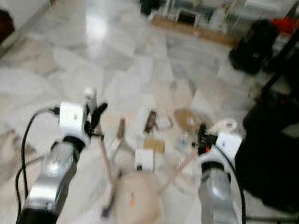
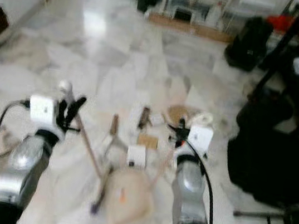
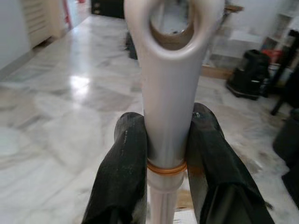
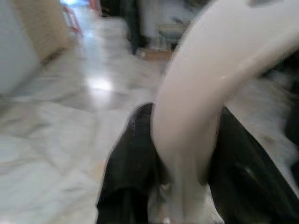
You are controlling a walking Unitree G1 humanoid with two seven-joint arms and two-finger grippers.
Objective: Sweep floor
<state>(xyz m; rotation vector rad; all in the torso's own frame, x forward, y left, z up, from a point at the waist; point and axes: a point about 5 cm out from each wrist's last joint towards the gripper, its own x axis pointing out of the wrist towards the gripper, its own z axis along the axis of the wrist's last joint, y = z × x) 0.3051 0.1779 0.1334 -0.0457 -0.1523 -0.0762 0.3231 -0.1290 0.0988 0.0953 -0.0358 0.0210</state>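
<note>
Broom handle (image 3: 168,93) is clamped near its looped top by the left gripper (image 3: 168,154); dustpan handle (image 4: 205,84) is clenched in the right gripper (image 4: 187,158). Both are judged light, stiff, smooth plastic, so slip or twist is likely under side load. Firmer control is expected from a hold lower on the broom shaft.

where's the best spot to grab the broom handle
Near its top, just below the hanging loop, where the left gripper already clamps the broom handle. The shaft there is round and narrow enough to sit between the two fingers, which close on it from opposite sides, square to its length.
</note>
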